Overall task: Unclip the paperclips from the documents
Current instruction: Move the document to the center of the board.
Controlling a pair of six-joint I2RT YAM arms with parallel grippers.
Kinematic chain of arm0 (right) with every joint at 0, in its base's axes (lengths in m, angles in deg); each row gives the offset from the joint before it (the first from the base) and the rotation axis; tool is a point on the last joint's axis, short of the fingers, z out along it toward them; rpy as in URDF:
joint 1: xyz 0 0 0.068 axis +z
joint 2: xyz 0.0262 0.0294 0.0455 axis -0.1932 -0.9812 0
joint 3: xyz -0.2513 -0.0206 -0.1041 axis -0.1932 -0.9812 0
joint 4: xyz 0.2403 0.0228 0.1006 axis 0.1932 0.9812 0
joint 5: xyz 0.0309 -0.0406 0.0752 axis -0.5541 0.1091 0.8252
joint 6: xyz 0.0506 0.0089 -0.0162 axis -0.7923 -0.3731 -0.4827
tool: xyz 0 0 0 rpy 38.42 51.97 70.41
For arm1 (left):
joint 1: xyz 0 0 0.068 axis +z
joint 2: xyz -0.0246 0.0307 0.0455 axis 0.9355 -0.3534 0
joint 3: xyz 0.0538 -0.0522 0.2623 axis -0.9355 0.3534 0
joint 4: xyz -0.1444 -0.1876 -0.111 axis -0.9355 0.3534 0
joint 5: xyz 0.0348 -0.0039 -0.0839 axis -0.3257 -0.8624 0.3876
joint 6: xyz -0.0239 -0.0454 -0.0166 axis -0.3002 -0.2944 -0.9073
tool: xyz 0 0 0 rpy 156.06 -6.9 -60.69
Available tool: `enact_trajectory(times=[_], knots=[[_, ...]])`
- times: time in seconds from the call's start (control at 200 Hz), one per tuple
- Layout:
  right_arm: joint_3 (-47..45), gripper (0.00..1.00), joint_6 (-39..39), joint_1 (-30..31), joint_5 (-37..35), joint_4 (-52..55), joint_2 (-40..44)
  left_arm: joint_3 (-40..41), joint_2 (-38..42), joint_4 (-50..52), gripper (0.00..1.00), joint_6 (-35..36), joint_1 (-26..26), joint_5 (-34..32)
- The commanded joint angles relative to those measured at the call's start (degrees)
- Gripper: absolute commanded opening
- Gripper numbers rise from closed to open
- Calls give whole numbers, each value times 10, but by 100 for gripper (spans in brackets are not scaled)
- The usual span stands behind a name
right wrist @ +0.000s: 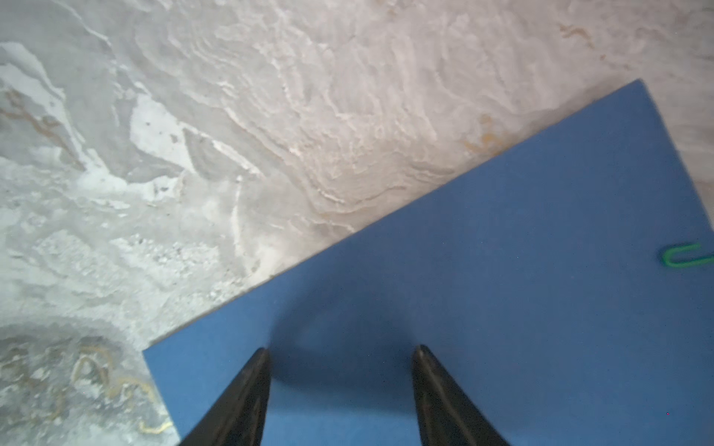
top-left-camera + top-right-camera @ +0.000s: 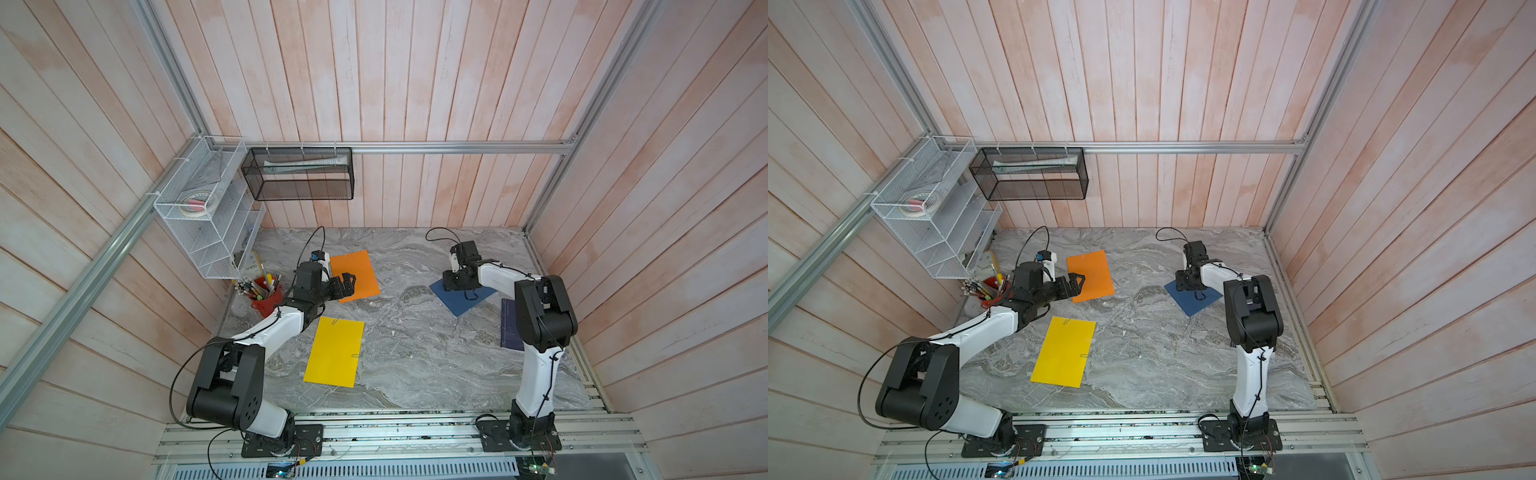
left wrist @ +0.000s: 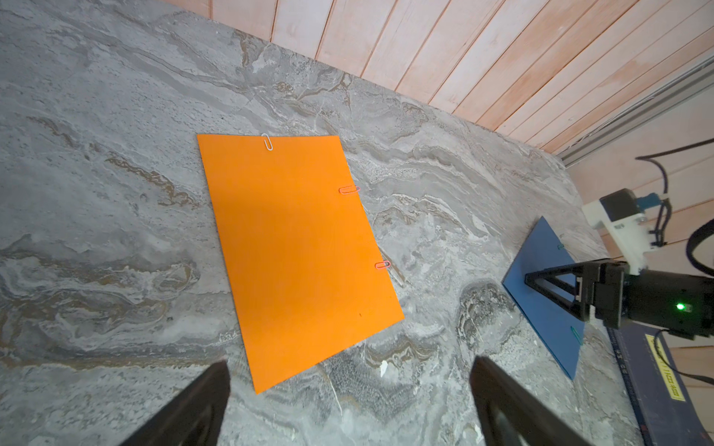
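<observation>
Three documents lie flat on the marble table: an orange sheet, a yellow sheet and a dark blue sheet. The orange one carries a silver paperclip and two pink paperclips. A green paperclip sits on the blue sheet's edge, and another green paperclip shows on its near edge. Two thin clips sit on the yellow sheet. My left gripper hovers open by the orange sheet's near corner. My right gripper points down, open, just over the blue sheet with nothing between its fingers.
A red cup of pens and pencils stands left of my left arm. A navy book lies beside the blue sheet, partly under my right arm. A white wire rack hangs on the left wall and a black mesh basket on the back wall.
</observation>
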Motion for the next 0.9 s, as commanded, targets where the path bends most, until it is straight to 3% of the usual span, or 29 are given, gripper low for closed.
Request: enact_trajectory(times=[0.0, 0.52, 0.895], knots=[[-33, 60, 17, 27, 11, 53, 3, -6, 11, 8, 100, -11, -1, 9], [-166, 60, 35, 174, 42, 60, 111, 24, 21, 21, 100, -47, -2, 8], [-210, 60, 29, 285, 62, 73, 158, 7, 11, 57, 100, -30, -9, 67]])
